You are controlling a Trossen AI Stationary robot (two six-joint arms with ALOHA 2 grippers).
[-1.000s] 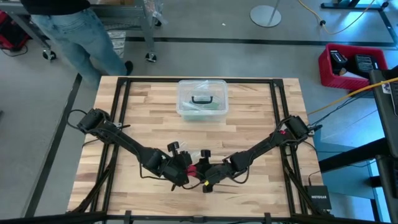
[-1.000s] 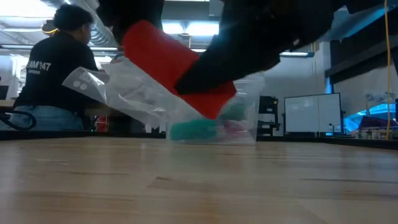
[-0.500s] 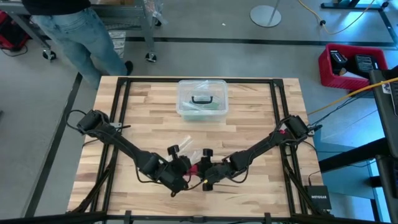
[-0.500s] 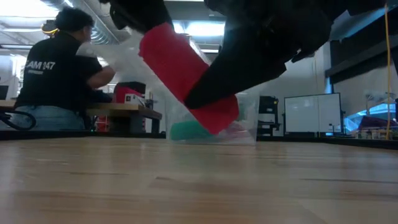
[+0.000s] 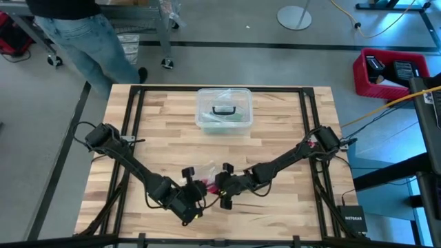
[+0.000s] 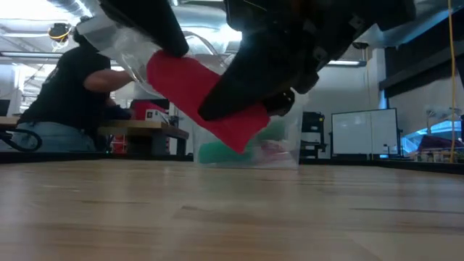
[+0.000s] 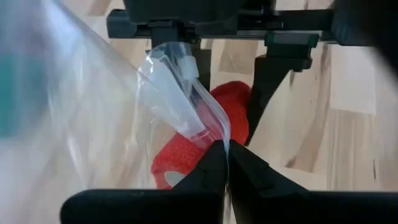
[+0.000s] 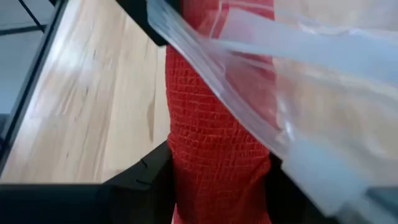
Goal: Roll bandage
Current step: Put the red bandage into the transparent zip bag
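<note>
1. The bandage (image 6: 206, 100) is showing as a short red cylinder of soft woven fabric with a mesh-like grid texture, tilted and hanging above the table (image 5: 275, 145) near its front middle.
2. The right pincer (image 8: 217, 186) is grasping the bandage, its two dark fingers (image 8: 140, 180) pressing the roll from either side, seen clearly in the right wrist view.
3. The left pincer (image 7: 225, 155) is clenched on the edge of a small clear plastic bag (image 7: 168, 93); its fingertips are meeting on the thin film.
4. The bag is glossy, crinkled and see-through, with a zip strip along its mouth, and it is draping over part of the red roll.
5. In the high view the two pincers are meeting close together near the front edge of the table, left arm (image 5: 131, 162) coming from the left and right arm (image 5: 289, 158) from the right.
6. A clear plastic box (image 5: 224, 109) with a black handle is sitting at the far middle of the table, well apart from the pincers.
7. The table is pale butcher-block wood with visible plank seams, framed by black rails.
8. A person (image 6: 61, 101) in a dark shirt is standing beyond the table's far left corner.
</note>
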